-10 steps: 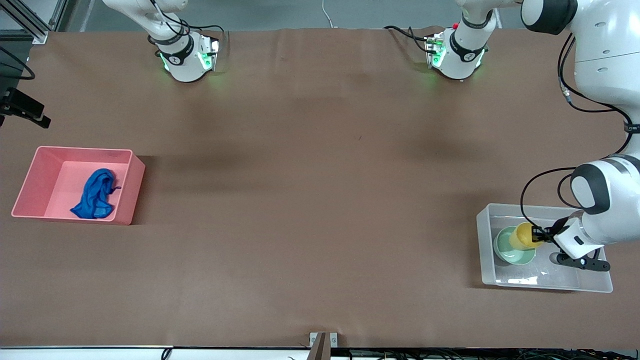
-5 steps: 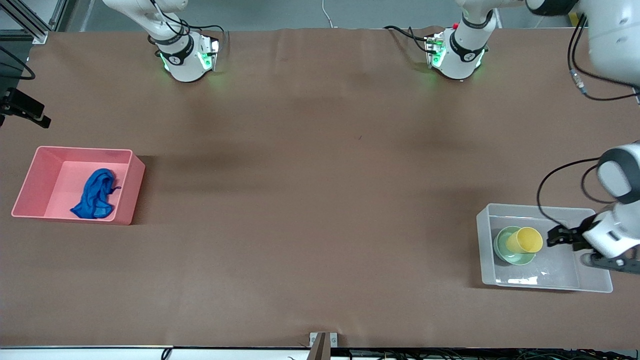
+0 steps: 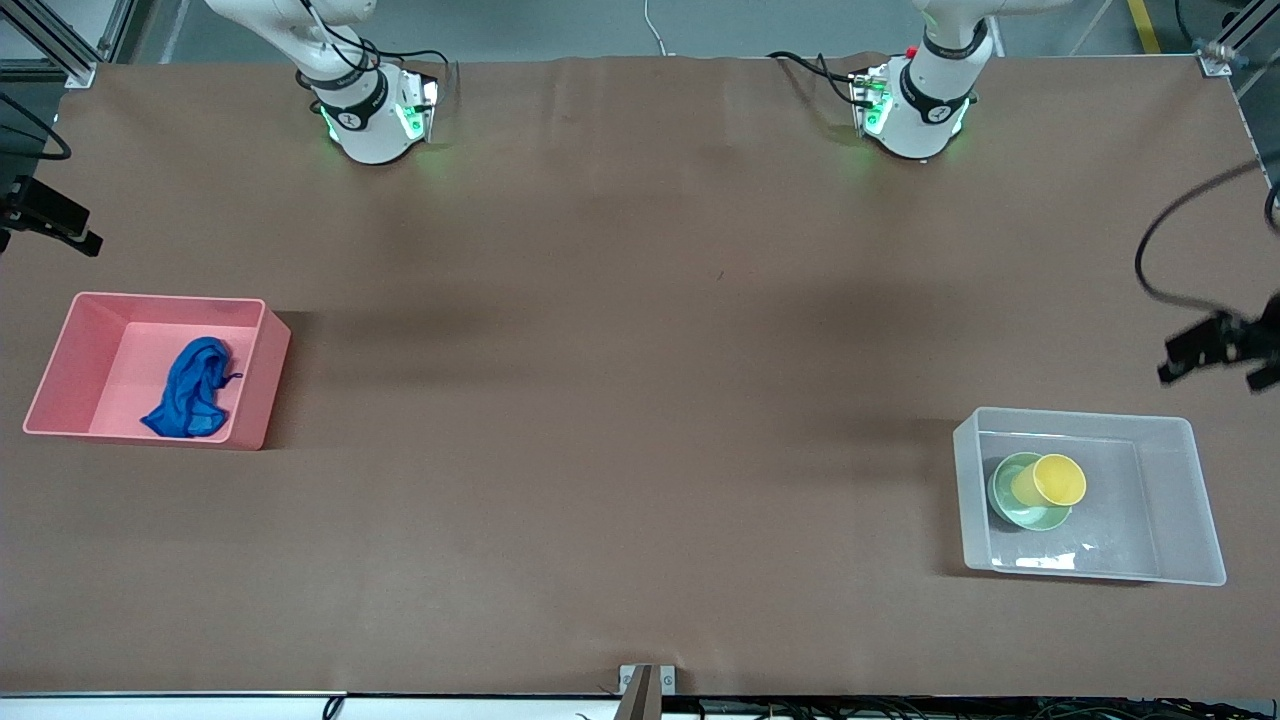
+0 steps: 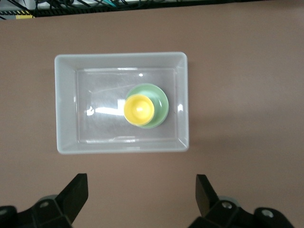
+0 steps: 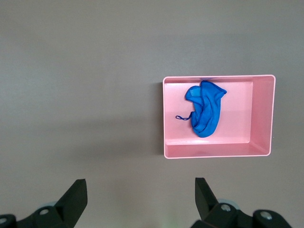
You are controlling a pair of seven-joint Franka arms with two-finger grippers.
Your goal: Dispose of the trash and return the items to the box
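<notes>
The see-through box [image 3: 1090, 415] stands at the left arm's end of the table. In it the yellow cup [image 3: 1055, 480] sits in the mint-green bowl [image 3: 1008, 500]. The blue rag [image 3: 190, 390] lies in the pink bin [image 3: 70, 350] at the right arm's end. My left gripper [image 3: 1222, 358] is open and empty, high over the table beside the box. Its wrist view shows the gripper [image 4: 141, 183], the box [image 4: 66, 104], the cup [image 4: 138, 109] and the bowl [image 4: 160, 100] below. My right gripper [image 5: 140, 185] is open and empty, high over the table; it waits. Below it are the bin [image 5: 218, 151] and the rag [image 5: 205, 111].
Both arm bases [image 3: 370, 120] [image 3: 915, 115] stand on the brown table along its edge farthest from the front camera. A black cable [image 3: 1150, 270] hangs from the left arm. The black thing seen at the table edge near the pink bin is my right gripper.
My left gripper opened and let go of the yellow cup, then rose up out of the box toward the table's end. The cup stays in the bowl. The right arm has not moved.
</notes>
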